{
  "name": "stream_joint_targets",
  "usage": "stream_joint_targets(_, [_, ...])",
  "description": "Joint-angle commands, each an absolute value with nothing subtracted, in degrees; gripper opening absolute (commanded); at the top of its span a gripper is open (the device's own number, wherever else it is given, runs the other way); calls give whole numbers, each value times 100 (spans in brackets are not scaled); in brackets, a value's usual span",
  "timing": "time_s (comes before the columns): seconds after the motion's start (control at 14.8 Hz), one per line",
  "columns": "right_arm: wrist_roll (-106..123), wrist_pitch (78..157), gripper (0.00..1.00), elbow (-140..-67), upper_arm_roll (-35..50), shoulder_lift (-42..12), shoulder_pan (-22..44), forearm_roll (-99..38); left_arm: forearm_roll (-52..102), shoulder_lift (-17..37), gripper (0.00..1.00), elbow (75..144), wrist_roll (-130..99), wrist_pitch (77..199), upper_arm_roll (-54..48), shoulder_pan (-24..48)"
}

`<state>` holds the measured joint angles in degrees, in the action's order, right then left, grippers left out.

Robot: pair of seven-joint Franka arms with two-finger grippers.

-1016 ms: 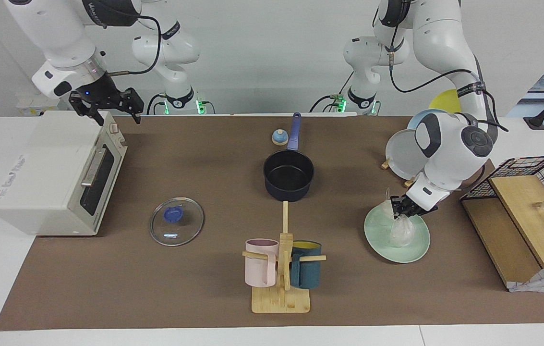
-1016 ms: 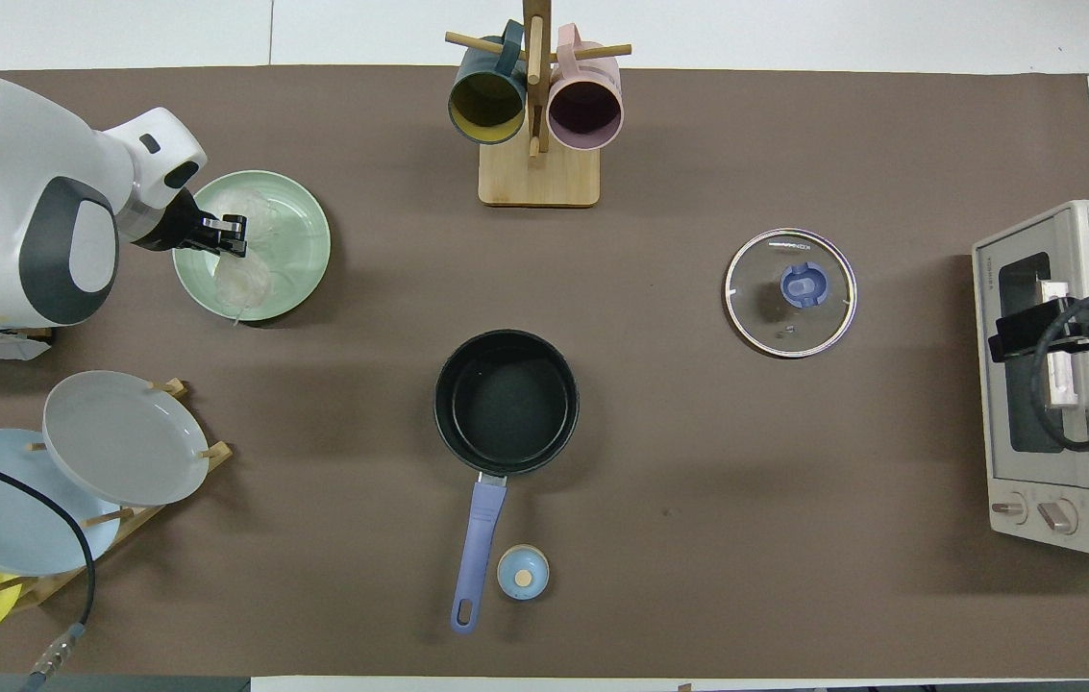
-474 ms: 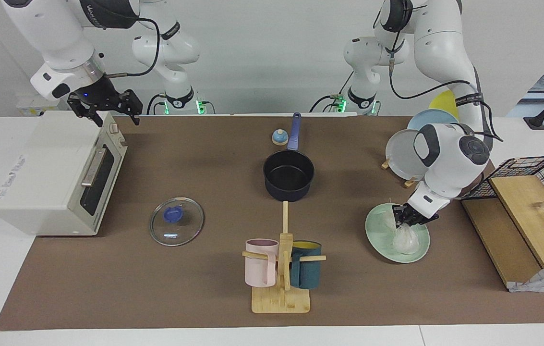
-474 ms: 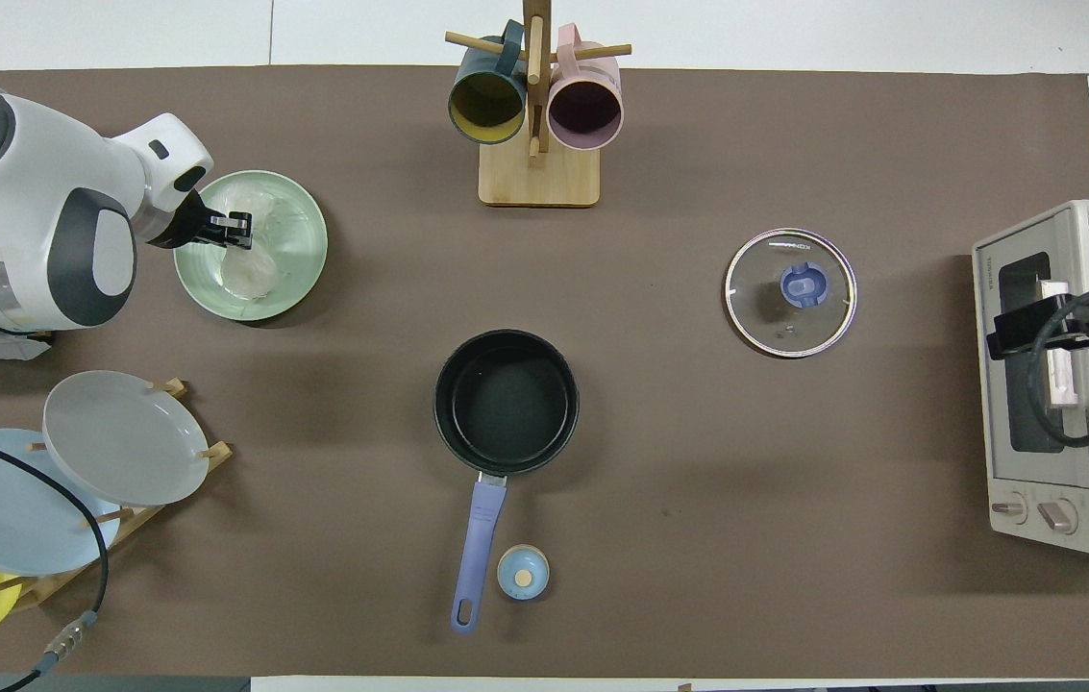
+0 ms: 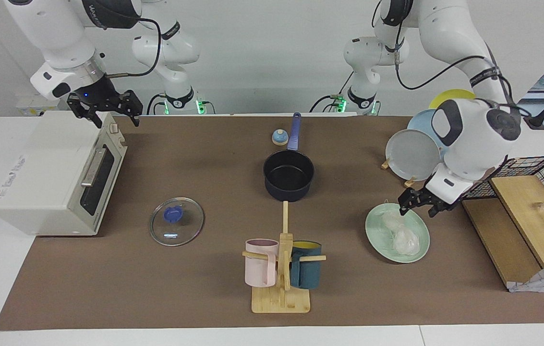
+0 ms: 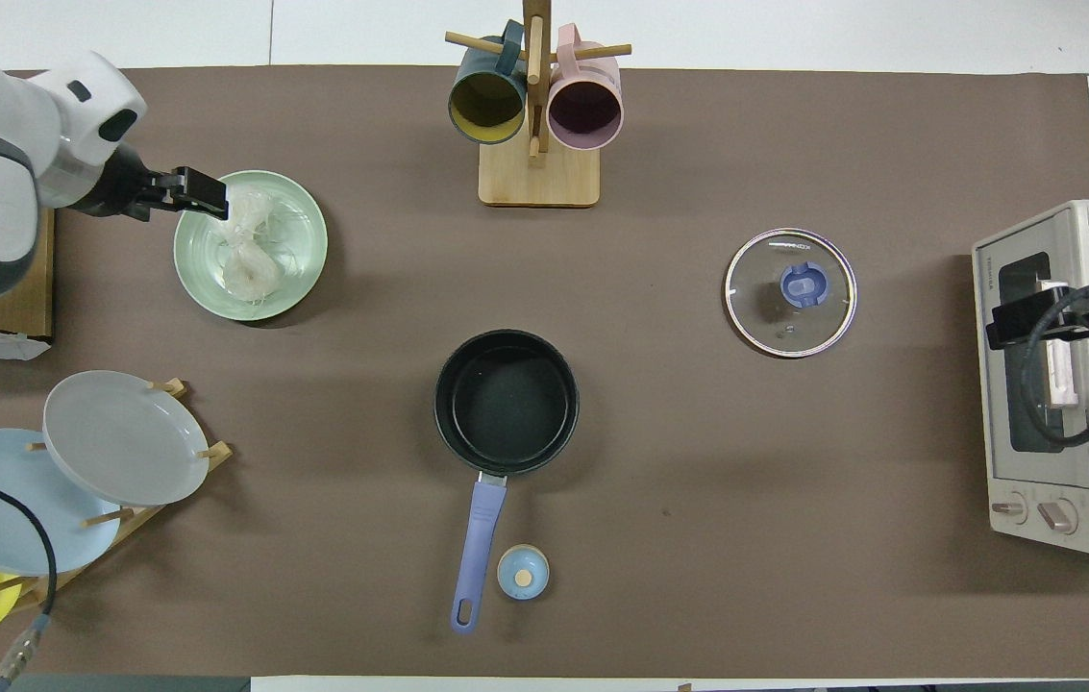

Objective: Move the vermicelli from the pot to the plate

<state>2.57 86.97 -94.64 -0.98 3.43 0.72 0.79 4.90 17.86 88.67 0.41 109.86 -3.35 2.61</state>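
Toward the left arm's end of the table, in the facing view, the pale mint-green round plate point(image 5: 375, 236) lies flat on the brown mat. The translucent whitish vermicelli point(image 5: 404, 241) rests on it as two glassy clumps, one nearer the robots than the other. The left gripper point(image 5: 417, 208) hangs in the air over the plate's rim on the robots' side. Its fingers are spread apart and hold nothing, and a clear gap separates them from the noodles below. The small dark navy saucepan with the long blue handle point(image 5: 288, 176) sits mid-table, well apart from the plate, and its black inside looks bare. The right gripper point(image 5: 106, 113) waits over the white toaster oven point(image 5: 46, 173), its fingers also apart.

From the overhead view, the left gripper point(image 6: 206, 193) sits over the plate's point(image 6: 306, 271) edge, with the vermicelli point(image 6: 252, 252) just beside its tips. Loose strands reach toward the fingers, and I cannot tell whether any touch. The pot point(image 6: 507, 403) shows only its dark bottom. The right gripper point(image 6: 1013, 327) is over the oven's door.

By my reckoning the release is done and the transfer is about complete. The next move calls for drawing the left arm up and away cleanly, so that no clinging strand drags a clump off the plate.
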Motion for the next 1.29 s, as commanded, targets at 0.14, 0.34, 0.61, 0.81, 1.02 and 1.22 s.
stream_joint_targets(0.14, [316,8737,100,-9378,-53,290,79,229,9,468,100,8921,-413,9574,-352,290])
stream_joint_targets(0.34, [316,8719,100,-9378,-53,290,79,220,9,-121,100,9209,-570,9018,-369,281])
stream_joint_targets(0.61, [316,8710,100,-9378,-53,290,79,229,17,-466,100,9870,-730,9158,-360,343])
stream_joint_targets(0.81, [316,8710,100,-9378,-53,290,79,229,35,-282,100,9424,-729,8651,-334,501])
stream_joint_targets(1.02, [316,8710,100,-9378,-53,290,79,229,61,-176,100,9071,-729,8403,-334,501])
stream_joint_targets(1.22, [308,8710,100,-9378,-53,290,79,229,79,-193,100,9079,-721,8499,-343,492])
